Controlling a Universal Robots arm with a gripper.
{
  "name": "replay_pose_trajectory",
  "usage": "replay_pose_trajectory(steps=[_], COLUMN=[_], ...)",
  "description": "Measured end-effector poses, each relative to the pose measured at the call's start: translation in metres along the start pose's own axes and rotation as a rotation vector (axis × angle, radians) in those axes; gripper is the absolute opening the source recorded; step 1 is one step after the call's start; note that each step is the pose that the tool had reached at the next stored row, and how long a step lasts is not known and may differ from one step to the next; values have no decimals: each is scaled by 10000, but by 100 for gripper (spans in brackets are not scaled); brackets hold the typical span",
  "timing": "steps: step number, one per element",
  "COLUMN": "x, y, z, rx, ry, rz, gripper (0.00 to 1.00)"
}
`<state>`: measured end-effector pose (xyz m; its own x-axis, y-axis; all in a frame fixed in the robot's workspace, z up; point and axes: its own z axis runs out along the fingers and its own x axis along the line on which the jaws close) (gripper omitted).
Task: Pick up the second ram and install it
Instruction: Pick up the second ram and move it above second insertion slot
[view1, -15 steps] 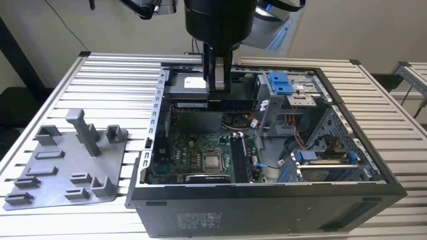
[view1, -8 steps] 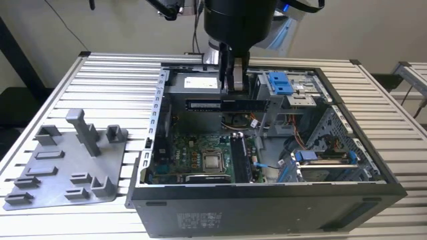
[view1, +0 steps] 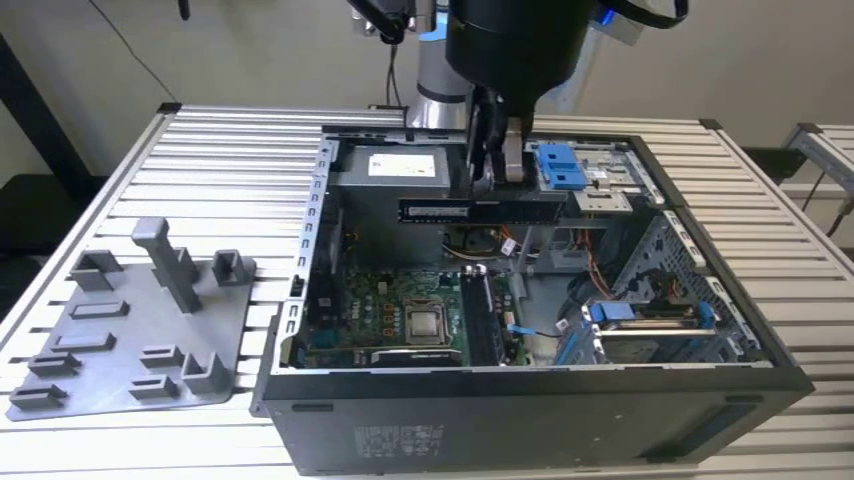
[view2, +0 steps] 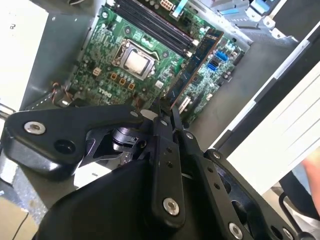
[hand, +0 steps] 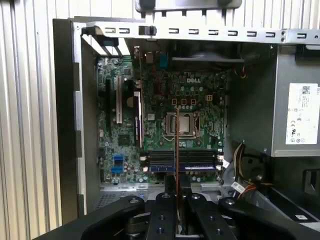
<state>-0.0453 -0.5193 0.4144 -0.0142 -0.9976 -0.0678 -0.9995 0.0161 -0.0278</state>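
The second ram (view1: 481, 210) is a long dark stick held level above the open computer case (view1: 534, 400). My gripper (view1: 491, 188) is shut on its middle from above. In the second wrist view the ram (view2: 197, 62) runs out from between the black fingers (view2: 162, 130), hanging over the green motherboard (view2: 100, 75). The first wrist view shows the ram (hand: 177, 145) edge-on as a thin line, pinched by the gripper (hand: 177, 192) and crossing over the long black slots (hand: 200, 160) and the processor socket (hand: 186, 124). The stick is apart from the slots.
A grey plastic tray (view1: 120, 370) with several holder blocks lies on the slatted table at the exterior view's left of the case. Inside the case are a power supply (view1: 394, 165), blue drive brackets (view1: 561, 165) and cables (view1: 587, 290). The case walls rise around the motherboard.
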Motion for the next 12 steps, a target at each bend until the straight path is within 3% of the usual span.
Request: replay_pose_trajectory(steps=[12], x=[-2], y=[-293], z=[13], rx=[0], ry=[0], rz=[0], gripper=[14])
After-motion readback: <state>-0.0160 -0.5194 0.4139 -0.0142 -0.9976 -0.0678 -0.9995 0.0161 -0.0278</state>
